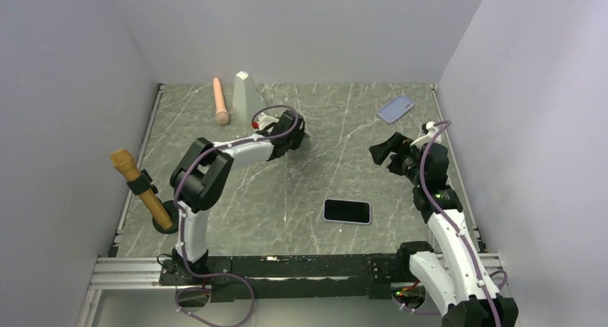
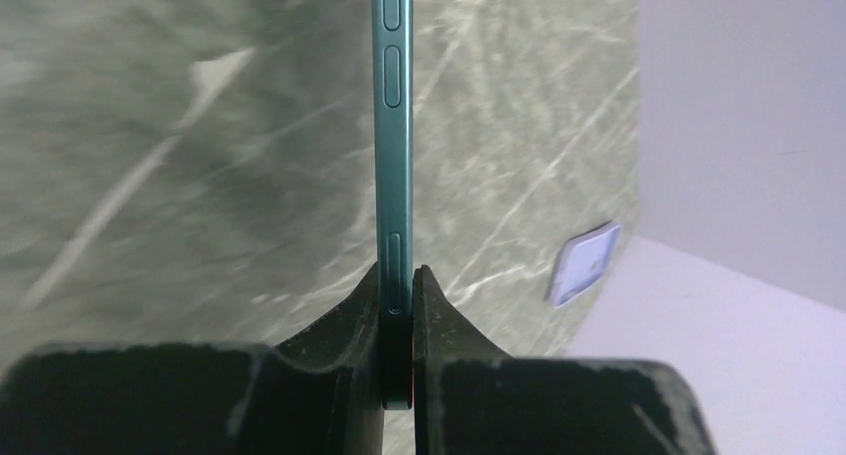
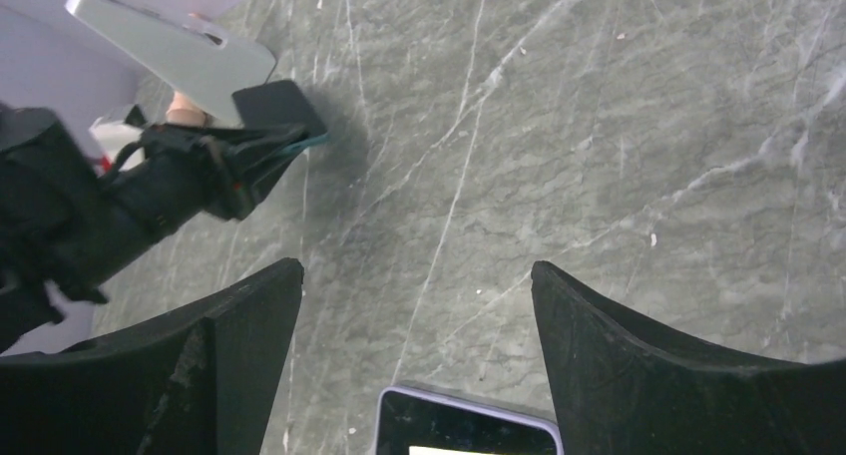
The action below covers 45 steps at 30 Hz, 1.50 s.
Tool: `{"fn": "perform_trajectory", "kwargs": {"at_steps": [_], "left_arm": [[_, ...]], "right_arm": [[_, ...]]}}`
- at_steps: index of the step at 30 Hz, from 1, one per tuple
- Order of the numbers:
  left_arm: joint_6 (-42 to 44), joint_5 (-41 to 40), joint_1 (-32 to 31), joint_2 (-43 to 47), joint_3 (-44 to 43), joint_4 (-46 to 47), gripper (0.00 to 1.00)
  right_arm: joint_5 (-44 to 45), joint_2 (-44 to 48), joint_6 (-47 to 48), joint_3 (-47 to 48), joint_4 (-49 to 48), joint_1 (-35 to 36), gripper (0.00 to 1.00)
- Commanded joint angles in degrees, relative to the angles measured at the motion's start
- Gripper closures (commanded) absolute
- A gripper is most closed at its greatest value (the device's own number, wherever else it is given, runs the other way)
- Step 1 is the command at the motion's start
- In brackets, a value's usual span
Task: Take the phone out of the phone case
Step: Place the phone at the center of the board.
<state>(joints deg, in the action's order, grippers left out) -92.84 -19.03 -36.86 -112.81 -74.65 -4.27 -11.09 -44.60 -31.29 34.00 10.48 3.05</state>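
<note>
My left gripper is shut on a thin teal-edged phone, held edge-on just above the table; I cannot tell whether a case is on it. In the right wrist view the same gripper holds it as a dark slab. A phone with a lilac rim lies screen-up on the near middle of the table, and its top edge shows in the right wrist view. A lilac case lies at the back right. My right gripper is open and empty above the table.
A grey wedge-shaped block stands and a pink cylinder lies at the back left. A tan handled tool on a black base sits at the left edge. White walls close in the marble table on three sides.
</note>
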Motion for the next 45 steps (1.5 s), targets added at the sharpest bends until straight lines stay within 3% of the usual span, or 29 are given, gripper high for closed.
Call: {"fn": "perform_trajectory", "kwargs": {"at_steps": [1, 7, 15, 20, 21, 22, 23, 28, 32, 36, 42, 45], "left_arm": [[-5.3, -7.6, -1.6, -5.2, -6.6, 15.4, 1.0], [-8.8, -13.2, -3.4, -15.2, -16.5, 17.4, 0.99], [-11.6, -16.9, -4.4, -23.6, -24.4, 15.2, 0.89], [-14.0, -12.8, -4.6, -22.8, -25.2, 9.0, 0.52], [-13.9, -12.0, -4.6, -21.7, -24.8, 7.4, 0.38], [-14.8, -10.9, -4.6, -20.8, -24.8, 3.7, 0.11], [-16.3, -9.5, -4.6, -19.9, -24.7, 0.2, 0.02], [-16.6, -4.4, -4.6, -13.5, -15.3, 3.8, 0.01], [-10.8, -4.5, -4.9, -7.7, -12.7, -0.7, 0.01], [-4.7, -0.9, -4.9, -1.9, -8.2, 0.6, 0.01], [20.5, 0.4, -3.9, 12.7, 1.6, 2.5, 0.01], [33.1, 7.1, -0.2, 21.6, 7.2, 1.3, 0.01]], "right_arm": [[-1.6, 2.2, -1.1, 4.8, 4.1, -0.1, 0.12], [1.7, 7.4, -1.8, 8.6, 10.7, -0.2, 0.12], [2.6, 9.4, 0.3, 10.4, 14.6, -0.3, 0.13], [1.5, 9.5, -0.2, 9.4, 13.7, -0.4, 0.13], [1.2, 9.4, -0.3, 9.3, 13.6, -0.4, 0.13], [1.0, 9.2, -0.4, 9.2, 13.3, -0.4, 0.13], [0.8, 8.9, -0.4, 9.2, 13.0, -0.4, 0.13], [-0.1, 7.7, -0.8, 9.2, 12.4, -0.5, 0.13], [-1.1, 6.9, -2.2, 9.0, 11.6, -0.4, 0.13], [-2.9, 4.7, -2.3, 9.4, 11.8, -0.5, 0.13], [-4.7, -3.0, 1.2, 11.6, 17.5, -0.4, 0.12], [-7.4, -6.1, 2.8, 10.8, 19.3, -0.4, 0.11]]}}
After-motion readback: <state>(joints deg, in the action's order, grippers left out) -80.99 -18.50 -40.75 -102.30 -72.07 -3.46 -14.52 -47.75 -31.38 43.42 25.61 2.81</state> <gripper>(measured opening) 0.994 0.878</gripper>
